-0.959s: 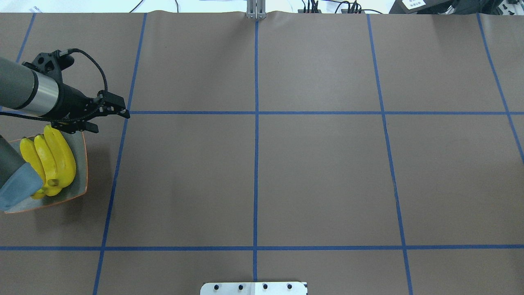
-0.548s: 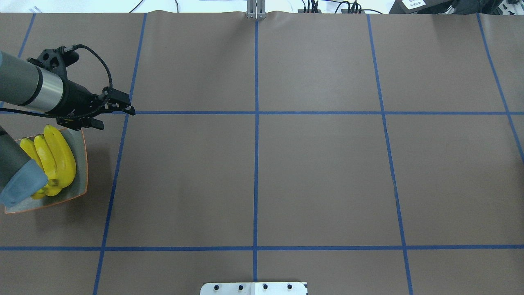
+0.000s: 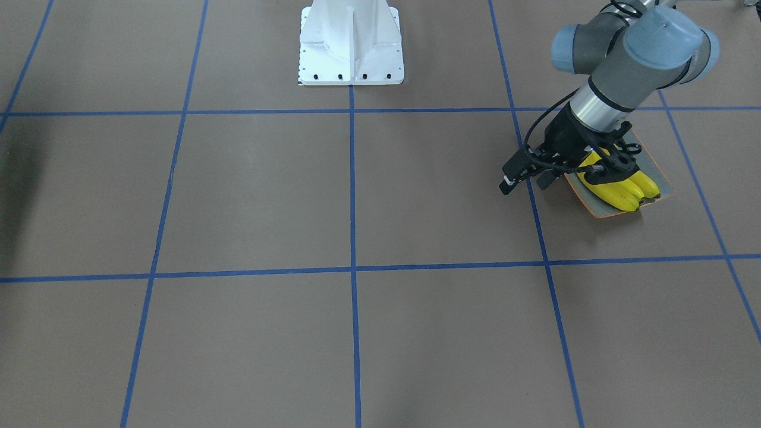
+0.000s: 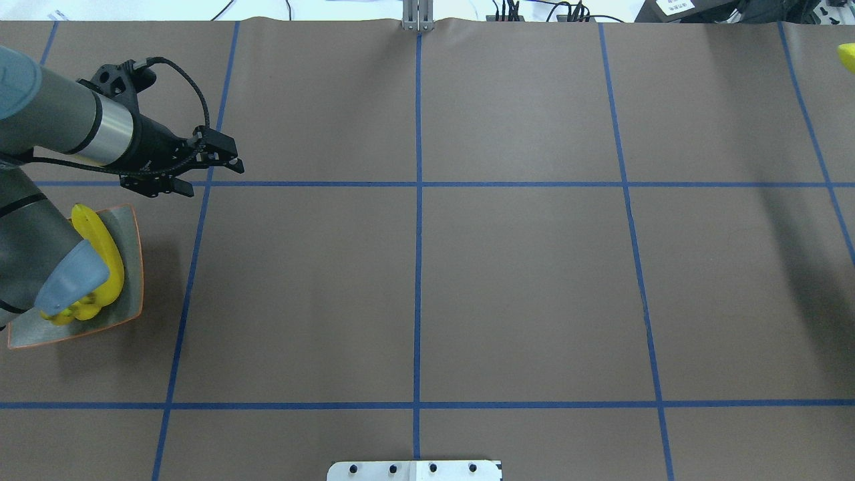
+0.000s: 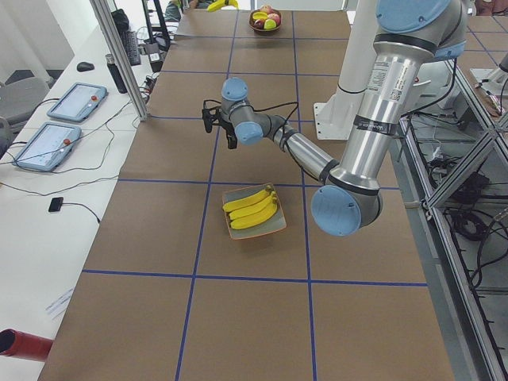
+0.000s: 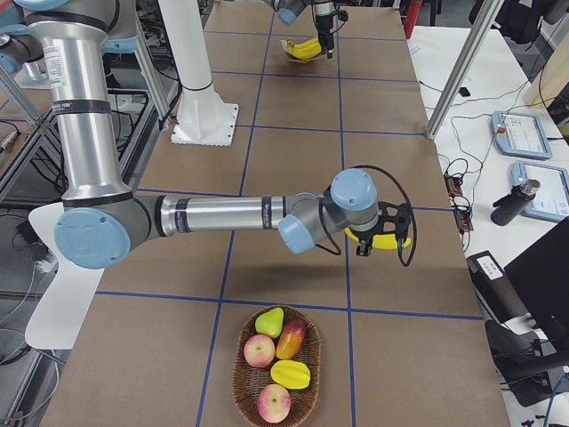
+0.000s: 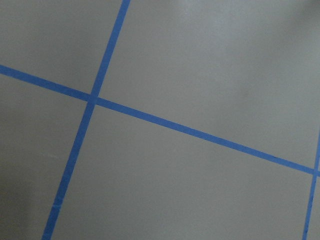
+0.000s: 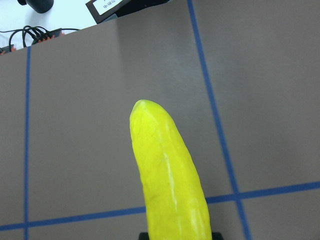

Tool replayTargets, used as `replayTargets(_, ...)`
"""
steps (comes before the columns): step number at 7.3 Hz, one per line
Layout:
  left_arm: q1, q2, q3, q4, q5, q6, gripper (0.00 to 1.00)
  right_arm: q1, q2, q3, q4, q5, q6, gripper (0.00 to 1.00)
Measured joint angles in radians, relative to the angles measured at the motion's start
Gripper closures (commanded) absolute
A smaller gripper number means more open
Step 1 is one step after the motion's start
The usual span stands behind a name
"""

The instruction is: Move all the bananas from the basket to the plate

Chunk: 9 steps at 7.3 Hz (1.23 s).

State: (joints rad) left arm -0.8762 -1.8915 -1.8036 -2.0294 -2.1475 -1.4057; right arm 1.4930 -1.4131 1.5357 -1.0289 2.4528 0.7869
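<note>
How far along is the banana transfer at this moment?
Done: three bananas lie on the plate, and the left gripper hangs open and empty near it. In hand: the right gripper holds a fourth banana above the table, far from the plate. Left: setting that one down. The basket shows only other fruit.

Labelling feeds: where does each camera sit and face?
Front-facing: across table, facing base; left tool, plate.
Overhead: behind base, looking down; left arm.
Exterior left: table's left end; left arm, bananas.
Exterior right: right end; right arm, banana, basket.
Left wrist: down at table; no body.
Right wrist: along banana.
First two share plate.
</note>
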Motion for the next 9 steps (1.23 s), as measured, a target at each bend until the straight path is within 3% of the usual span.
replayTargets(2, -0.001, -0.070, 0.042, -0.003, 0.000, -0.039, 0.00, -0.131, 0.108, 0.018, 0.076, -0.077, 0.284, 1.00)
replayTargets(5, 0.000, -0.122, 0.117, -0.150, 0.001, -0.159, 0.00, -0.392, 0.205, 0.141, 0.137, -0.317, 0.691, 1.00)
replayTargets(7, 0.000, -0.158, 0.141, -0.228, 0.001, -0.243, 0.00, -0.553, 0.237, 0.240, 0.142, -0.472, 0.858, 1.00)
replayTargets(9, 0.001, -0.208, 0.147, -0.287, 0.000, -0.358, 0.00, -0.704, 0.256, 0.294, 0.230, -0.603, 0.955, 1.00)
